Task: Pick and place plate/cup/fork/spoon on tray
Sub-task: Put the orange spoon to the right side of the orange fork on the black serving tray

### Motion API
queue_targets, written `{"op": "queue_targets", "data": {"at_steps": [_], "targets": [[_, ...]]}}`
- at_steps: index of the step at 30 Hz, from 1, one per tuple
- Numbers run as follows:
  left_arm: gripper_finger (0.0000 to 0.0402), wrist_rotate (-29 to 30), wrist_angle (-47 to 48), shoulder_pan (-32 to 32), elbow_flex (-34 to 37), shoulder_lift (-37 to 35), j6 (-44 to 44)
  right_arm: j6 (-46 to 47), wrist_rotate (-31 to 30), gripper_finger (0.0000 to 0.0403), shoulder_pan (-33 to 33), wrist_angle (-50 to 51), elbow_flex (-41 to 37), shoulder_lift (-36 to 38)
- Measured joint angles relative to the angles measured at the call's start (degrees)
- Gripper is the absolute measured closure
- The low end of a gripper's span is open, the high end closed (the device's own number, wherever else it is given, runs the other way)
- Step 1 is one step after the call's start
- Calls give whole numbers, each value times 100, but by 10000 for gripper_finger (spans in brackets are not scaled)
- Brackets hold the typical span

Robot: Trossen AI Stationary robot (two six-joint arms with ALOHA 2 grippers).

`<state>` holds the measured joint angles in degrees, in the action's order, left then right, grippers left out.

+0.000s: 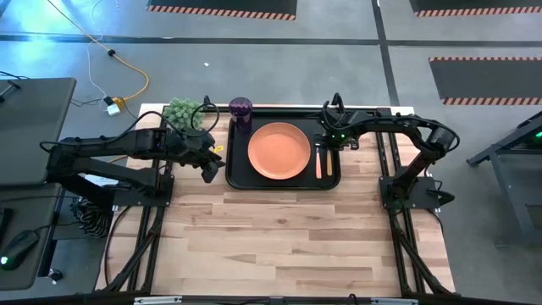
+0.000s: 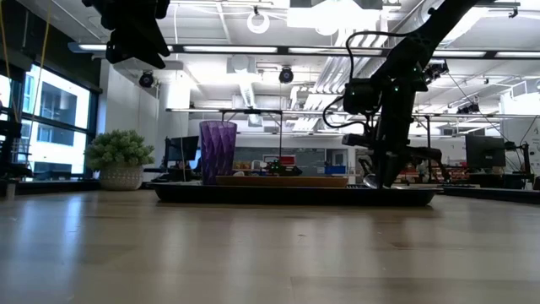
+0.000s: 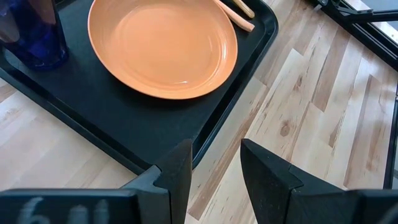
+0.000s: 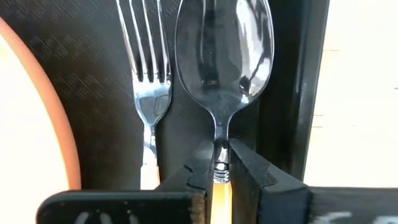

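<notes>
The black tray (image 1: 237, 174) lies at the table's far middle. On it are the orange plate (image 1: 279, 151), the purple cup (image 1: 240, 108) at its far left corner, and the fork (image 4: 146, 81) right of the plate. My right gripper (image 1: 327, 141) is down over the tray's right end, shut on the spoon (image 4: 224, 56), which lies beside the fork. My left gripper (image 3: 214, 168) is open and empty, raised over the table just off the tray's left edge (image 3: 124, 155). My right gripper pinches the spoon between its two fingers at the neck (image 4: 220, 163), where the metal stem meets the yellowish handle. The fingers come from above, pointing down, and lie across the spoon. The spoon is level beside the fork; I cannot tell whether it rests on the tray.
A green fuzzy plant ball in a pot (image 1: 181, 111) stands left of the cup, near the table's far left corner. The bare wooden tabletop (image 1: 279, 237) stretches from the tray to the near edge.
</notes>
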<state>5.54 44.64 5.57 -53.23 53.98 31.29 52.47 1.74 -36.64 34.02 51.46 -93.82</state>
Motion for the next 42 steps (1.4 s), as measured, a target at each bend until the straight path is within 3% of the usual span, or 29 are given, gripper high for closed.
{"op": "queue_targets", "data": {"at_steps": [42], "targets": [[277,0,1,-1,0,0,0,114,-110,336,0,-2,0,0]]}}
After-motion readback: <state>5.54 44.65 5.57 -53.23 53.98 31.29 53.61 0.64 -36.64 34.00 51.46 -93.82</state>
